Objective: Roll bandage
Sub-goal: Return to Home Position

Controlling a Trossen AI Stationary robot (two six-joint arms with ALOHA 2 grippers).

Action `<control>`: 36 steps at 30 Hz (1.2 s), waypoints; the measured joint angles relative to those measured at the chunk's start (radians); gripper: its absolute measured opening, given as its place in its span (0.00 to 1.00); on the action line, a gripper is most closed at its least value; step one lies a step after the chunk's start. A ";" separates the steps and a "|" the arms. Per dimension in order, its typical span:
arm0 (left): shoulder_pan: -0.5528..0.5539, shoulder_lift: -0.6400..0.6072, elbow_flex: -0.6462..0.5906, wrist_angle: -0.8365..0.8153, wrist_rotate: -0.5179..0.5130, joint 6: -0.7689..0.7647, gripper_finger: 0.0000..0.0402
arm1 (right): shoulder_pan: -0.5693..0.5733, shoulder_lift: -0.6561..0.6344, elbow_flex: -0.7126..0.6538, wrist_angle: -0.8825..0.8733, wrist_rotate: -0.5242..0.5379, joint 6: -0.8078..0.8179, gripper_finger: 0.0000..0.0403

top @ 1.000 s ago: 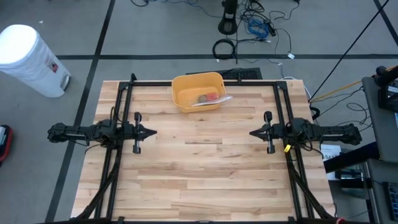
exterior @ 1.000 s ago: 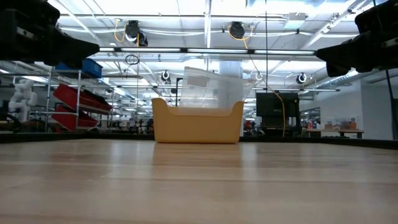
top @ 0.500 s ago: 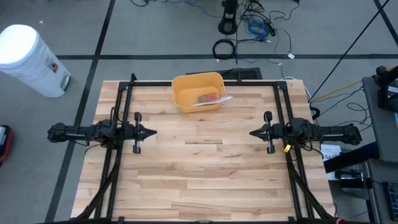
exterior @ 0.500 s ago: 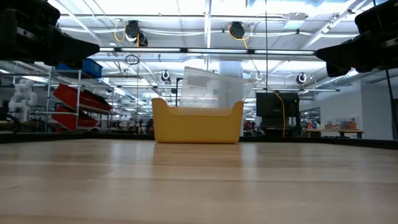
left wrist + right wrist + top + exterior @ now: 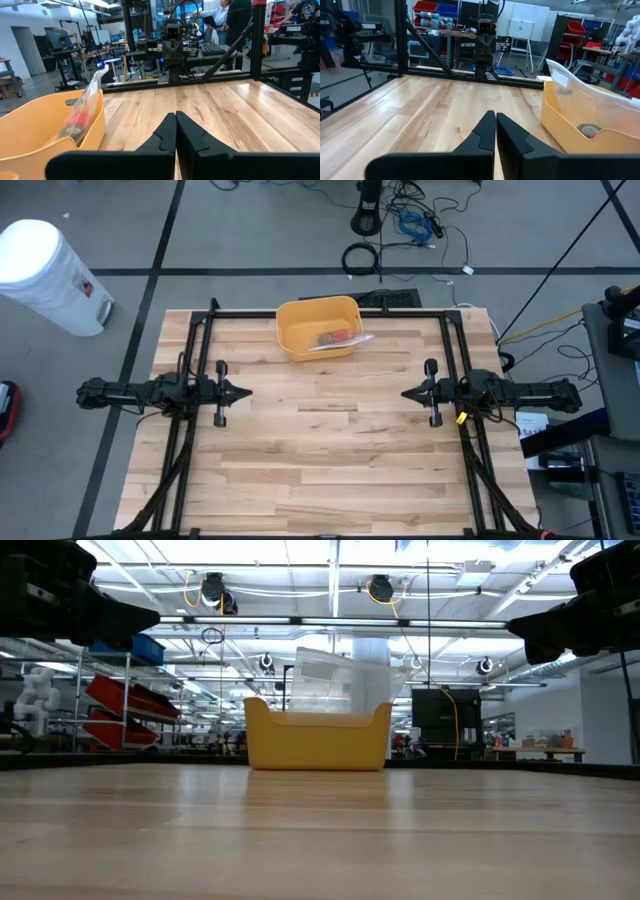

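Nothing moved; left tool (image 5: 246, 391), right tool (image 5: 405, 392) closed over wood table (image 5: 330, 465); yellow bin (image 5: 287, 332) behind

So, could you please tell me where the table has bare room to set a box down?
The table is bare between the left gripper and the right gripper, and across the whole near half. Only the far edge's middle is taken, by the yellow bin holding the bag.
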 joint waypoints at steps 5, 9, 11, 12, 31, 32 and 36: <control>0.000 0.000 0.000 0.006 -0.001 0.000 0.00 | 0.000 0.000 0.000 0.000 0.000 0.012 0.00; 0.000 0.000 0.000 0.007 -0.002 0.000 0.00 | 0.000 0.000 0.000 0.000 0.000 0.013 0.00; 0.000 0.000 0.000 0.008 -0.002 0.000 0.00 | 0.000 0.000 0.000 0.000 0.000 0.013 0.00; 0.000 0.000 0.000 0.009 -0.003 0.000 0.00 | 0.000 0.000 0.000 0.000 0.000 0.013 0.00; 0.000 0.000 0.000 0.017 -0.004 0.001 0.00 | 0.000 0.000 0.000 0.000 0.000 0.013 0.00; 0.000 0.000 0.000 0.017 -0.004 0.001 0.00 | 0.000 0.000 0.000 0.000 0.000 0.013 0.00; 0.000 0.000 0.000 0.017 -0.004 0.001 0.00 | 0.000 0.000 0.000 0.000 0.000 0.013 0.00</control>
